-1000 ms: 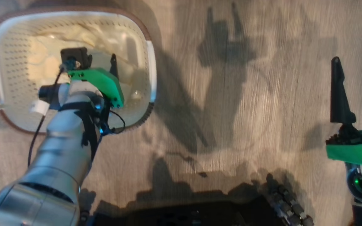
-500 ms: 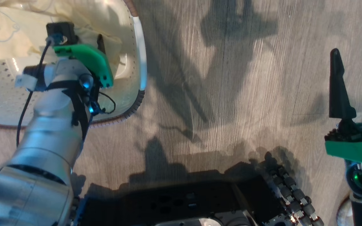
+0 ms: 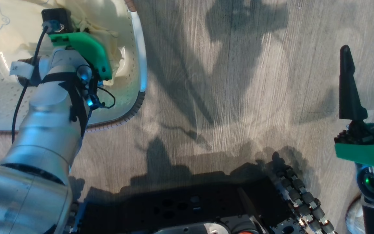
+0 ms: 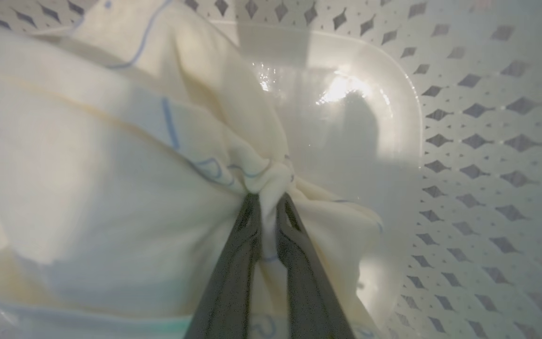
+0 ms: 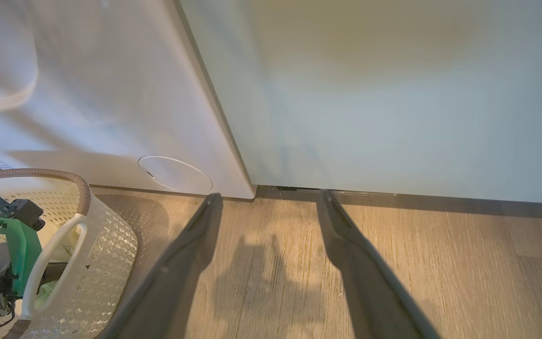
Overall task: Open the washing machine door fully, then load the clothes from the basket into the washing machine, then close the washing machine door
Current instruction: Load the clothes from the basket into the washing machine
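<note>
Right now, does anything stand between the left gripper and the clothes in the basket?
Nothing visible does. The left gripper is shut on a fold of the clothes, inside the basket. The basket's wall rises around them; whether the path to the washing machine is free, I cannot tell.
</note>
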You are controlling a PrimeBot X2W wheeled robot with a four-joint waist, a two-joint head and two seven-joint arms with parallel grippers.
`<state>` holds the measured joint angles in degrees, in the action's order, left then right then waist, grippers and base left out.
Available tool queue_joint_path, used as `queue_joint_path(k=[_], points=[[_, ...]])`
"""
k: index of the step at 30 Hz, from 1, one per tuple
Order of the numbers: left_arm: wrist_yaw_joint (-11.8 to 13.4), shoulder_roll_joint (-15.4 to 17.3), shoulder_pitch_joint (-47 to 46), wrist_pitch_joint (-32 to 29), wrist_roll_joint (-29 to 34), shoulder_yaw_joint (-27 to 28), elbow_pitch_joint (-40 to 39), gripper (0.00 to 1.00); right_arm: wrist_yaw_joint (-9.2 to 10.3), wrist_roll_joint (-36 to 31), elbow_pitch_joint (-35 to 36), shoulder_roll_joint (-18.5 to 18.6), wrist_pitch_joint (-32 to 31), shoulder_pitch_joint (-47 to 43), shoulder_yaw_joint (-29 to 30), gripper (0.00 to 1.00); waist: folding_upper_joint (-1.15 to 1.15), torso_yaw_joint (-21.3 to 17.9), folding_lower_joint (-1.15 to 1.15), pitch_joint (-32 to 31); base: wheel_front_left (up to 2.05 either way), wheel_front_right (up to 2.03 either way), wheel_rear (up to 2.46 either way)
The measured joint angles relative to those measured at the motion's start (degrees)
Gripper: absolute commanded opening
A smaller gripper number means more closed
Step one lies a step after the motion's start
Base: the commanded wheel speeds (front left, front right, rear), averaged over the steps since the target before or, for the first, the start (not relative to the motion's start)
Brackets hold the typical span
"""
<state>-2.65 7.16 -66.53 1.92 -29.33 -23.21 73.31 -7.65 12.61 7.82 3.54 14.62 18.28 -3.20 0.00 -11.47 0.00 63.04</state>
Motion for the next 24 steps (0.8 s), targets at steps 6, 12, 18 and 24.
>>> queue_joint_path(k=[6,12,18,24], points=[[0.26,-0.62,0.04,1.14,-0.42,-0.10,0.21,0.00,0.00,-0.01,0.02,0.13,0.00,0.04,0.74,1.00,0.00,1.00,0.00,-0.28,0.00,0.00,0.00],[0.77,-0.98,0.44,7.15,-0.51,-0.82,0.66,0.00,0.00,-0.01,0.18,0.66,0.00,0.04,1.60,1.00,0.00,2.96,0.00,-1.83,0.00,0.00,0.00],[1.92,-2.23,1.56,11.77,-0.51,-0.89,-0.88,0.00,0.00,-0.22,0.38,1.58,0.00,-0.15,3.54,1.00,0.00,5.18,0.00,-4.63,0.00,0.00,0.00],[4.14,-2.44,4.03,12.27,0.44,0.75,-9.83,0.00,0.00,-0.71,0.42,2.01,0.00,-0.44,5.19,1.00,0.00,7.08,0.00,-7.86,0.00,0.00,0.00]])
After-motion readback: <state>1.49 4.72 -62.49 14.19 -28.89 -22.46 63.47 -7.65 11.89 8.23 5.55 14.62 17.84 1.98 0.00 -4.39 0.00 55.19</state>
